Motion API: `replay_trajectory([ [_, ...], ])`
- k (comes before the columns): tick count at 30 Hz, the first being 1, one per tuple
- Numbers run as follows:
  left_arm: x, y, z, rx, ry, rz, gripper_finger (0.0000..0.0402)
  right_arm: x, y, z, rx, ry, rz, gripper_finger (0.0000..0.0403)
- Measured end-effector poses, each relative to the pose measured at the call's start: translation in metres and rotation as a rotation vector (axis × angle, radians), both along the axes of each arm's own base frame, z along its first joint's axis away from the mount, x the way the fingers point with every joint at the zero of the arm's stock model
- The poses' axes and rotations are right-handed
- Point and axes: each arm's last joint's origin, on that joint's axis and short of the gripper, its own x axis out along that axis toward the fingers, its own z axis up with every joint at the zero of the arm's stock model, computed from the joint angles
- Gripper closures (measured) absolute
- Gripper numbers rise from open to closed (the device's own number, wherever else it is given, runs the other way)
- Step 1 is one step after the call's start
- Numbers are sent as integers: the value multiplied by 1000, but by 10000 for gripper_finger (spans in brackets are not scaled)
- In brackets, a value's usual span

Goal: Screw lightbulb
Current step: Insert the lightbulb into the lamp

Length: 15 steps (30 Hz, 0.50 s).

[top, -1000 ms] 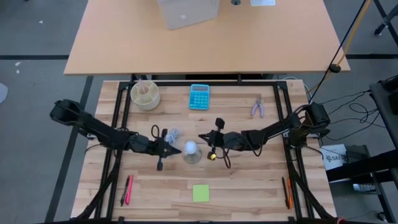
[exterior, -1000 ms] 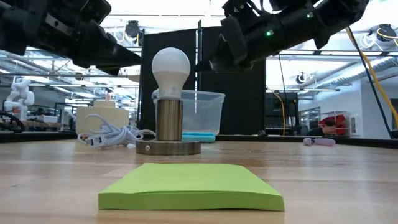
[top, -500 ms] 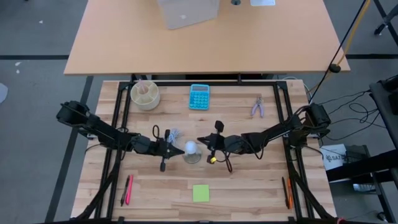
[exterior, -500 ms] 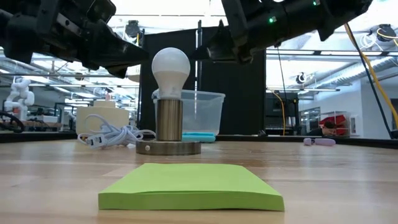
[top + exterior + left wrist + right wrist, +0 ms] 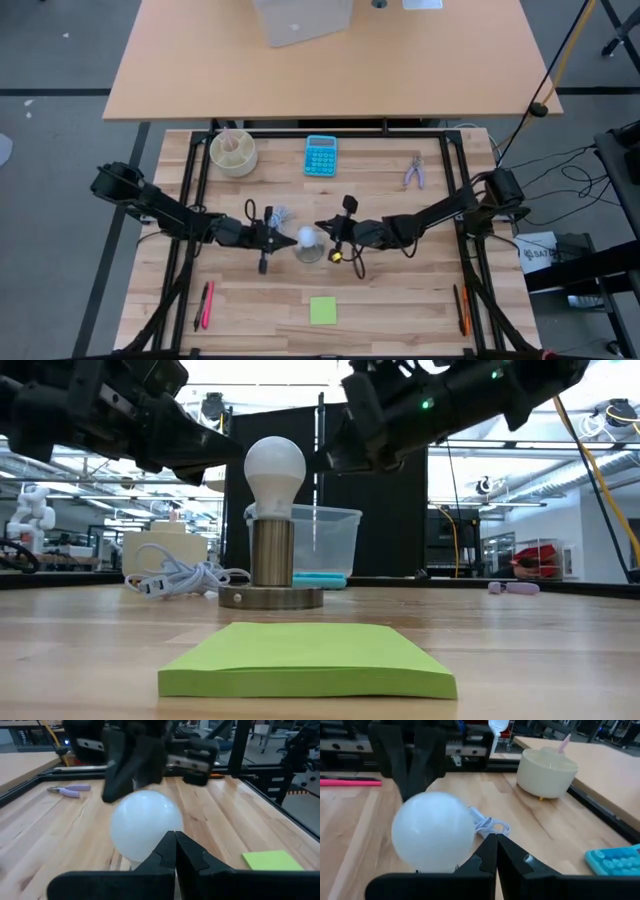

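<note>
Butcher-block wood makes up the table (image 5: 400, 290), a workshop with benches and shelving stretching away behind it in the low view. At the table's middle the lightbulb (image 5: 307, 237) stands globe-up in a brass socket post (image 5: 271, 552) on a round base (image 5: 271, 597), its white cord (image 5: 178, 578) coiled just beside it at about ten o'clock from the bulb as seen from above. The left gripper (image 5: 272, 238) comes in from nine o'clock and the right gripper (image 5: 333, 240) from three o'clock, both level with the globe and pointing at it from opposite sides, presumably so that one can steady or turn it while the other takes over. Each wrist view shows its own two fingers pressed together into a single point with no gap, so both grippers are closed on nothing, and neither appears to be touching the glass (contact is hard to rule out from above). By my judgement the bulb is seated but the turning is not yet under way, since closed fingers cannot grasp the globe. A green sticky-note pad (image 5: 323, 310) lies at six o'clock, a blue calculator (image 5: 321, 155) at twelve, a cream bowl (image 5: 233, 152) near eleven and small purple pliers (image 5: 414, 172) near two, all well apart from the work.
</note>
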Motion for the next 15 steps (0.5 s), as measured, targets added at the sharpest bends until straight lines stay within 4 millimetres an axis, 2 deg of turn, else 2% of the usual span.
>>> replay_trajectory([
  [4, 1, 2, -1, -3, 6, 10, 401, 5, 1, -10, -11, 28, -20, 403],
  [15, 1, 8, -4, -15, 40, 33, 401, 6, 7, -10, -18, 40, 10, 403],
])
